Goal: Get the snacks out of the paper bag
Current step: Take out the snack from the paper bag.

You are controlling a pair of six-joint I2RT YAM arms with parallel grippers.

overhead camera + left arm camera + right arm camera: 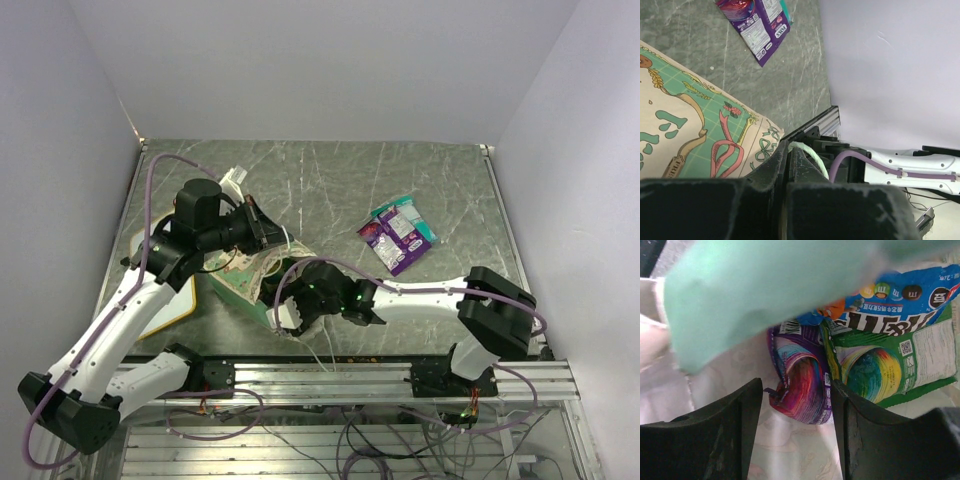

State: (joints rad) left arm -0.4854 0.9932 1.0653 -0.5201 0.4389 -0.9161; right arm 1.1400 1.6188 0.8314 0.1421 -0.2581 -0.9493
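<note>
Right gripper [796,385], jaws spread, straddles one purple packet [802,400] inside the paper bag [765,290], beside one green-white packet [890,370] and one blue packet [910,290]. Left gripper [788,150] clenches the bag's rim. Two more lie on the tabletop [330,180]: teal packet [415,220], second purple packet [388,243].

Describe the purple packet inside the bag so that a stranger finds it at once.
Find the paper bag lying left of centre in the top view. Inside it, the right wrist view shows three packets. The purple packet is leftmost, between the open jaws, beside the green packet and under the blue packet; only it has a crumpled reddish end.
</note>
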